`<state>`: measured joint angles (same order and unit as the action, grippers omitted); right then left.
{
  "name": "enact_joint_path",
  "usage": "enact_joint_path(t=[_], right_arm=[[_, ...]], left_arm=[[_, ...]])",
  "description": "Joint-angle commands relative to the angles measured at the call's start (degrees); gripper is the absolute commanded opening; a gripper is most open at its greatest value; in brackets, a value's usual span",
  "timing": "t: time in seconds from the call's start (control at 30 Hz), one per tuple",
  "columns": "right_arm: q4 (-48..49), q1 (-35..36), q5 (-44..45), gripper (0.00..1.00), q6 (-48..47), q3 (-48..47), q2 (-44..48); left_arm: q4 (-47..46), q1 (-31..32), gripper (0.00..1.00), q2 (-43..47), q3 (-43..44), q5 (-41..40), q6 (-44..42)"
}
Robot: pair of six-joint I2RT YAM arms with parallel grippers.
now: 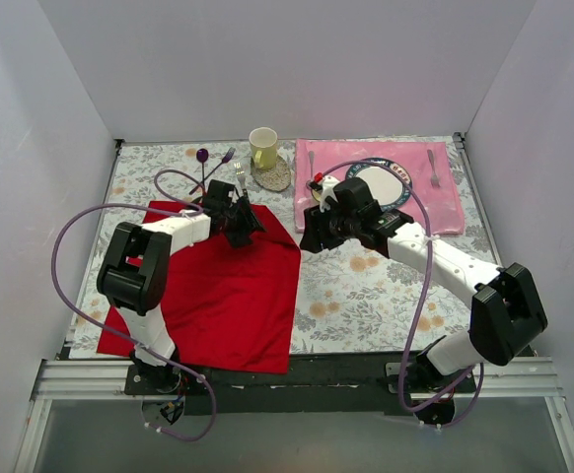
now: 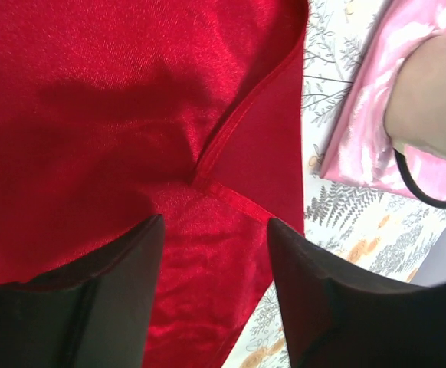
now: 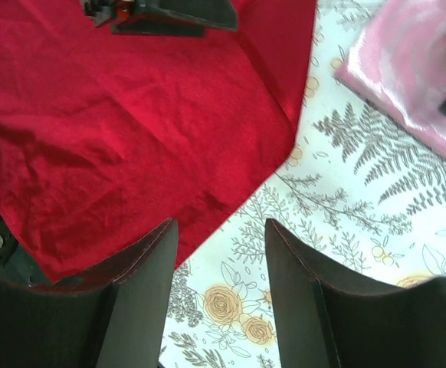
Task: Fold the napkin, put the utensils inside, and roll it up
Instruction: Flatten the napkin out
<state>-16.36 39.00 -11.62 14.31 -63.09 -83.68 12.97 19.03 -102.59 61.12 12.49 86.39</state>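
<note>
Napkin [image 1: 228, 296] lay left of the plate [image 1: 378, 182], its plate-side corner turned in, probably the fold's start. Left pincer [image 1: 242, 231] hung over that corner, jaws apart, empty. Right pincer [image 1: 310, 236] stood between napkin and plate, jaws apart, empty. Count: one napkin, one plate, two pincers.

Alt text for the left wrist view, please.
Red napkin fills most of the view, a hemmed edge folded over near centre. The left end effector hangs above it, fingers apart, gripping nothing. Floral tablecloth and pink placemat show at right.
</note>
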Motion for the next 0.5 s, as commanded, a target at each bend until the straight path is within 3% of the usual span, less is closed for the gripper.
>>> enact_joint_path(t=[0.0, 0.27, 0.47], right_arm=[[3.7, -2.35, -2.8, 0.57, 1.43, 2.71, 1.06], [4.06, -2.97, -3.33, 0.57, 0.99, 4.2, 1.24], [4.23, -3.23, -3.68, 0.57, 0.81, 5.08, 1.15]], left_arm=[[-2.42, 1.01, 0.52, -0.86, 2.07, -0.01, 0.62], [-3.39, 1.45, 0.39, -2.62, 1.89, -2.12, 0.62], [-3.39, 1.45, 0.38, -3.59, 2.07, -4.31, 0.36]])
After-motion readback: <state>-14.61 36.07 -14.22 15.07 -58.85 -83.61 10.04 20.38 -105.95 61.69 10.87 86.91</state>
